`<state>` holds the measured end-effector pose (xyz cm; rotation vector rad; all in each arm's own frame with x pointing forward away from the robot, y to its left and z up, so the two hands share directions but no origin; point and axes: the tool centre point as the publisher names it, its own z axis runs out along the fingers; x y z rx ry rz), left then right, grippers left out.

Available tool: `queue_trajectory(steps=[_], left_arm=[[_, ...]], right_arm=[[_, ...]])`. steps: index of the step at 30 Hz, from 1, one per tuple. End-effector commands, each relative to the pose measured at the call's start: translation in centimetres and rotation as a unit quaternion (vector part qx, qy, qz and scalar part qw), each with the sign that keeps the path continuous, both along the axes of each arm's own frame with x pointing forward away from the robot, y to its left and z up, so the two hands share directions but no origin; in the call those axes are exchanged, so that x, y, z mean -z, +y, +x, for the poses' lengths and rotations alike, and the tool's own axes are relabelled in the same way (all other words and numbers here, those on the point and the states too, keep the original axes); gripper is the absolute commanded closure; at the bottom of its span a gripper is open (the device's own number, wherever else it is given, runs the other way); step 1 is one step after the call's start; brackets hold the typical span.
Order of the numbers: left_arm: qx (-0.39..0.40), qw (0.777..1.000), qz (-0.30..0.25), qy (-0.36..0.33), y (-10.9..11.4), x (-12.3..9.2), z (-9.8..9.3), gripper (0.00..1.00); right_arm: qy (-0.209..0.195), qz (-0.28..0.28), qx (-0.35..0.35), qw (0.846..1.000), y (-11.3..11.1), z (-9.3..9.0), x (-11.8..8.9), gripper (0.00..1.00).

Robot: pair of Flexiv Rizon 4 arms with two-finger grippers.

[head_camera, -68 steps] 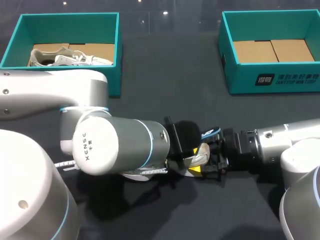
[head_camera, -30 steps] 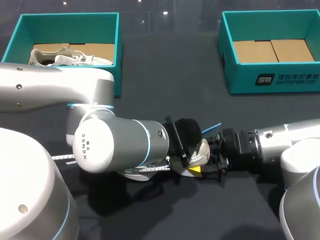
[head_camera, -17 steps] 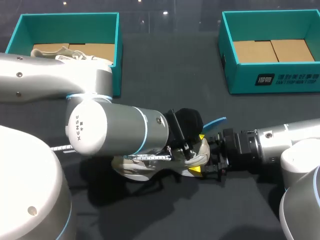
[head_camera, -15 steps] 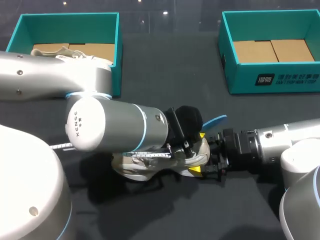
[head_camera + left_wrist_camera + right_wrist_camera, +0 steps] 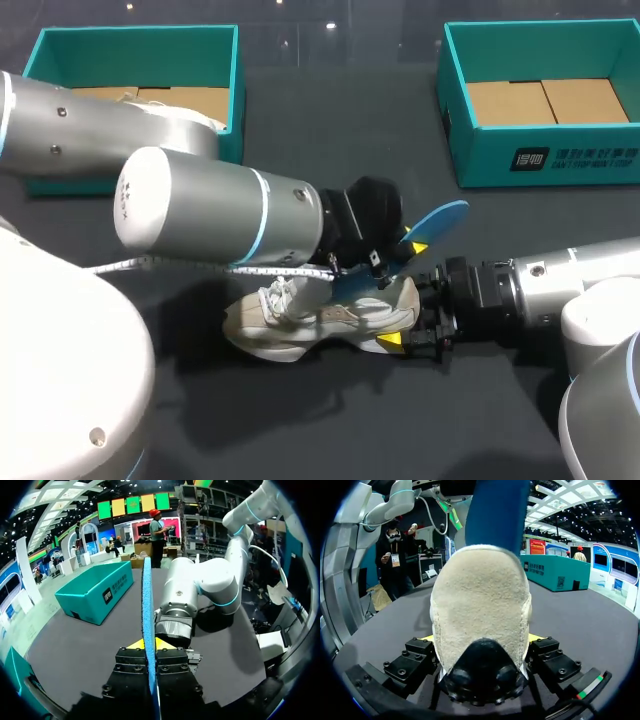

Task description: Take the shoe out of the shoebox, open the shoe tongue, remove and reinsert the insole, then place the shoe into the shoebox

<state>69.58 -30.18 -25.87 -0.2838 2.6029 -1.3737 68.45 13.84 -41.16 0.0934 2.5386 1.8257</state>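
The left pincer [image 5: 149, 646] pinched the blue insole [image 5: 147, 595] edge-on, raised above the shoe [image 5: 300, 322] – apparently drawing it out. The right pincer [image 5: 481, 640] gripped the heel from both sides, likely steadying the shoe on the dark bench [image 5: 330, 130]. Beyond stood a left shoebox [image 5: 135, 40] and a right shoebox [image 5: 540, 165].

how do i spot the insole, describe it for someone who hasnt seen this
In the middle of the black table lies a cream lace-up sneaker. Slanting up out of it, clamped in the left gripper, is a thin flat blue insole: the only blue strip there.
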Motion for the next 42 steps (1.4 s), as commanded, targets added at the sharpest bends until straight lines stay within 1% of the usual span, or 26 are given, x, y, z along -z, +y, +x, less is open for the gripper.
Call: queue_trajectory(steps=[1, 10, 15, 18, 20, 22, 38, 39, 42], left_arm=[[0.065, 0.997, -0.012, 0.045, -0.3, -1.1, 0.3, 1.0], [0.125, 0.985, -0.072, 0.097, -3.1, -4.9, 0.0, 1.0], [0.126, 0.981, -0.084, 0.121, -4.2, -7.3, -0.5, 1.0], [0.123, 0.982, -0.087, 0.116, -4.4, -8.9, -0.7, 1.0], [0.119, 0.984, -0.082, 0.107, -4.7, -9.7, -0.8, 1.0], [0.12, 0.985, -0.063, 0.111, -5.1, -10.0, -0.6, 1.0], [0.12, 0.985, -0.063, 0.111, -5.1, -10.0, -0.6, 1.0], [0.106, 0.986, -0.061, 0.114, -4.9, -10.1, -0.3, 1.0], [0.091, 0.983, -0.051, 0.151, -4.4, -10.4, -0.2, 1.0]], right_arm=[[0.0, -0.001, 0.0, 1.0, 0.1, -0.1, 0.0, 1.0], [0.0, -0.001, 0.0, 1.0, 0.1, -0.1, 0.0, 1.0], [0.0, -0.001, 0.0, 1.0, 0.1, -0.1, 0.0, 1.0], [0.0, -0.001, 0.0, 1.0, 0.1, -0.1, 0.0, 1.0], [0.0, -0.001, 0.0, 1.0, 0.1, -0.1, 0.0, 1.0], [0.0, -0.001, 0.0, 1.0, 0.1, -0.1, 0.0, 1.0], [0.0, -0.001, 0.0, 1.0, 0.1, -0.1, 0.0, 1.0], [0.0, -0.001, 0.0, 1.0, 0.1, -0.1, 0.0, 1.0], [0.0, -0.001, 0.0, 1.0, 0.1, -0.1, 0.0, 1.0]])
